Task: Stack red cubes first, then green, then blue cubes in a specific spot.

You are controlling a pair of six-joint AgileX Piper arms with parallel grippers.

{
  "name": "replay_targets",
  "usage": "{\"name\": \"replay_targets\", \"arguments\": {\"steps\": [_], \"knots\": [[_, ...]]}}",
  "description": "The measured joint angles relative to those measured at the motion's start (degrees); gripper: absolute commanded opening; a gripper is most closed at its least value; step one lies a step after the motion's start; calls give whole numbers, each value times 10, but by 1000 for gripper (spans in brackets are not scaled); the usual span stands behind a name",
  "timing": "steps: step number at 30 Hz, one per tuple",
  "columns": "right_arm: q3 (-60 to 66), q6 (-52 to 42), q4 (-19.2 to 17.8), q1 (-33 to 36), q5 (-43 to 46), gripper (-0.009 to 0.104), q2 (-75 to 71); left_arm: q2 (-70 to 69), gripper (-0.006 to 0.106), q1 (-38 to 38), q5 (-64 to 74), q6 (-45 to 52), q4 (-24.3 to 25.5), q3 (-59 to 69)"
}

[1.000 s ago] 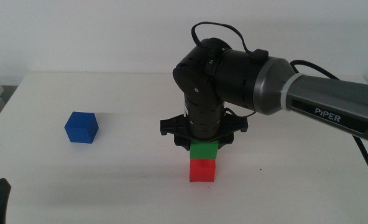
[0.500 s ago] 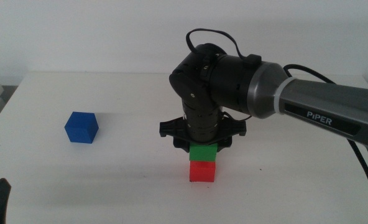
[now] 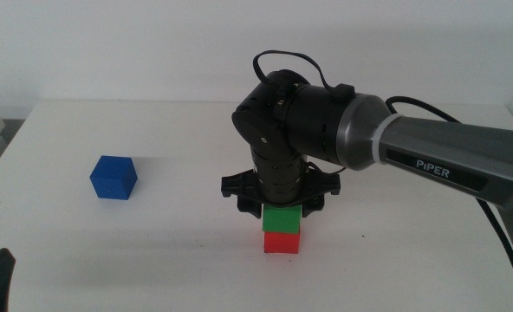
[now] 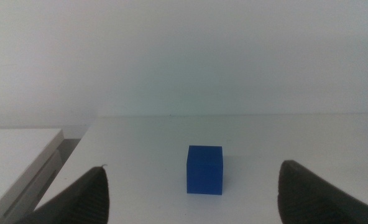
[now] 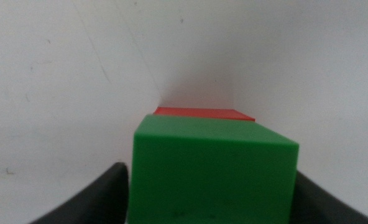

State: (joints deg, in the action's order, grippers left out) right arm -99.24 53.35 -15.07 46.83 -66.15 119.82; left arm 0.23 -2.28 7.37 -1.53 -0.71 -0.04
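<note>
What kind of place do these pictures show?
Probably a robotics lab or test bench. A plain white table against a bare white wall carries only coloured cubes: a green cube set on a red cube by the right gripper, and a blue cube.

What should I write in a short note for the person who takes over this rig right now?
Right gripper: directly above the stack, jaws on either side of the green cube, which sits on the red cube.
Left gripper: open, waiting at the near table edge, facing the blue cube.
Done: red placed, green on red.
Still to do: lift the right gripper clear of green, then stack blue on top.
</note>
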Motion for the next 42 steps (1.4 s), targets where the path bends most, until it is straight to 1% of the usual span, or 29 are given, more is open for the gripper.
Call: {"name": "replay_targets", "arguments": {"steps": [2, 3, 7, 10, 13, 15, 18, 22, 27, 29, 31, 35, 39, 42], "knots": [[0, -1, 0, 0, 0, 64, 0, 0, 91, 0, 0, 0, 0, 0], [0, -2, 0, 0, 0, 65, 0, 0, 91, 0, 0, 0, 0, 0], [0, -7, 0, 0, -3, 65, -1, 0, 91, 0, 0, 0, 0, 0], [0, -9, -8, 5, -14, 65, -20, 0, 91, 0, 0, 0, 0, 0], [0, -10, -37, 27, -12, 67, -81, 0, 91, 0, 0, 0, 0, 0], [0, -10, -64, 46, -9, 68, -129, 0, 91, 0, 0, 0, 0, 0], [0, -24, -85, 68, -19, 69, -210, 0, 91, 0, 0, 0, 0, 0], [29, -76, -101, 73, -24, 69, -295, 0, 91, 0, 0, 0, 0, 0], [148, -158, -106, 73, -15, 69, -445, 0, 91, 0, 0, 0, 0, 0], [195, -195, -101, 73, 0, 69, -513, 0, 91, 0, 0, 0, 0, 0], [239, -232, -85, 73, 18, 72, -575, 0, 91, 0, 0, 0, 0, 0], [318, -308, -31, 73, 50, 78, -694, 0, 91, 0, 0, 0, 0, 0], [359, -368, 2, 73, 59, 79, -779, 0, 91, 0, 0, 0, 0, 0], [366, -390, 19, 73, 61, 79, -812, 0, 91, 0, 0, 0, 0, 0]]}}
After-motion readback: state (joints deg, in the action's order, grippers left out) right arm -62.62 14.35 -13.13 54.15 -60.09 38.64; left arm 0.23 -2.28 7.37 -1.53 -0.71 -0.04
